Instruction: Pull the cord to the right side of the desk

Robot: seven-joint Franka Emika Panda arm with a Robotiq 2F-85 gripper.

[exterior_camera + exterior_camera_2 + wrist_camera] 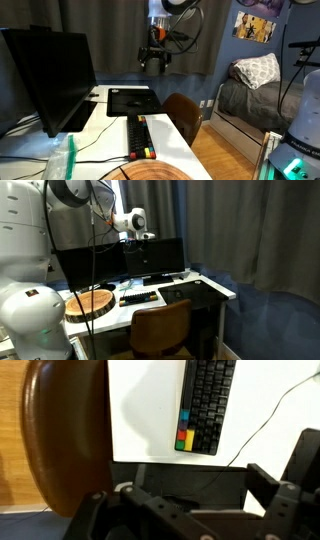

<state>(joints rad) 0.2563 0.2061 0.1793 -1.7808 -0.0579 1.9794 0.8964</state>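
Note:
A thin black cord [262,422] runs across the white desk [145,410] beside the black keyboard [205,405] in the wrist view. It also shows faintly on the desk in an exterior view [100,157]. My gripper [185,495] hangs high above the desk, over the black mouse pad [133,100]. It is open and empty and touches nothing. It shows in both exterior views [152,62] [143,240].
A black monitor [50,75] stands on the desk. A round wooden slab [88,303] lies at one end. A brown chair [183,112] sits against the desk's edge. A bed [262,95] stands beyond it, with a blue wall behind.

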